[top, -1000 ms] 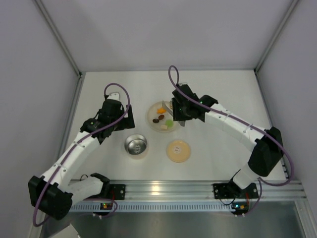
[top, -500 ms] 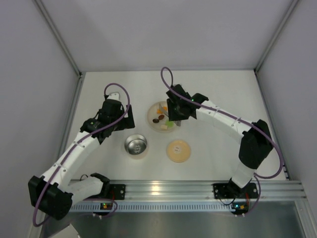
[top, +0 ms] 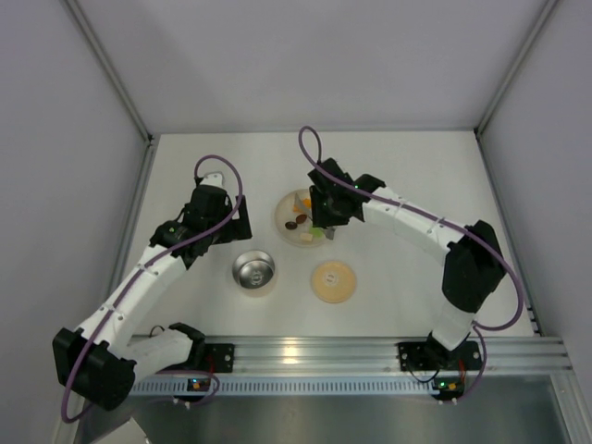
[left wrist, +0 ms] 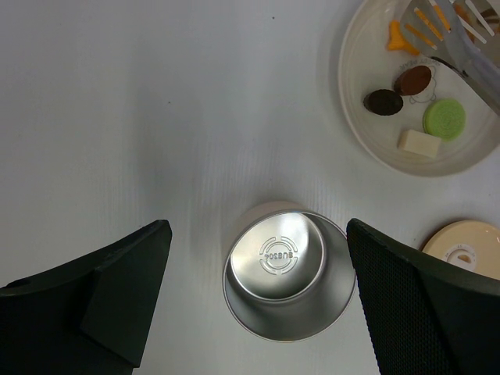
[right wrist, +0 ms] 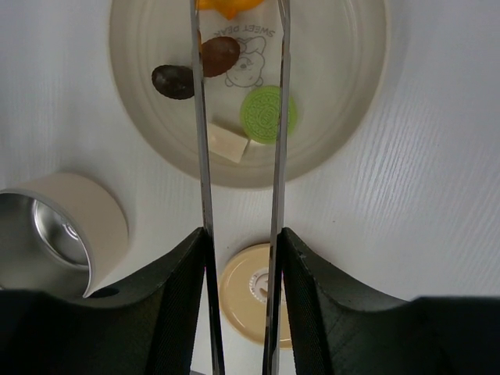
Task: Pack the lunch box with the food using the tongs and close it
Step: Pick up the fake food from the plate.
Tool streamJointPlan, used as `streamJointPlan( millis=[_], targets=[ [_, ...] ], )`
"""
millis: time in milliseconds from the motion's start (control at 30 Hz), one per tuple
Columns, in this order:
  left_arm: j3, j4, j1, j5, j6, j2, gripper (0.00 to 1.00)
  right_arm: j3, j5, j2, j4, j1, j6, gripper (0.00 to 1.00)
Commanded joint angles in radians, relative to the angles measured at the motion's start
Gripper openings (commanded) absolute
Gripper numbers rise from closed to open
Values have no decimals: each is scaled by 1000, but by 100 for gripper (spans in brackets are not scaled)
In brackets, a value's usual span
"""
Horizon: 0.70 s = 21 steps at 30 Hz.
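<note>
The lunch box [top: 253, 272] stands open on the table, its steel inside bare [left wrist: 287, 273]. Its tan lid [top: 333, 281] lies flat to the right of it. My left gripper [left wrist: 256, 234] hangs open above the lunch box, holding nothing. My right gripper [right wrist: 241, 242] is shut on the tongs [right wrist: 203, 156], whose two arms reach out over the cream plate [right wrist: 336, 70]. The food lies on that plate: an orange piece [right wrist: 226, 6], a brown piece [right wrist: 220, 55], a dark piece [right wrist: 173, 81], a green round [right wrist: 266, 113] and a cream block [right wrist: 228, 143]. The tongs' slotted tips [left wrist: 461, 39] hover near the orange piece.
Grey walls close in the white table on the left, back and right. An aluminium rail [top: 305, 351] with both arm bases runs along the near edge. The plate [top: 282, 211] sits mid-table, behind the lunch box and lid.
My right arm has swung left, carrying the tongs further over the plate and the food. The left arm, lunch box and lid have not moved.
</note>
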Motion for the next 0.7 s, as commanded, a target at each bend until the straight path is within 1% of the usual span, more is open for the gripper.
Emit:
streamJointPlan(
  millis=[0,267,500,667],
  targets=[
    [32,7,0,-10,-6,-6,99,53,-13,9,67,21,19,41],
    [33,4,0,-13,-6,-6,99,99,-41,32,64,21,29,34],
    [32,4,0,-10,-7,-6,99,108,-32,18,49,20,29,29],
    [32,5,0,-10,-9,-5,99,114,-28,6,43,20,26,23]
  ],
)
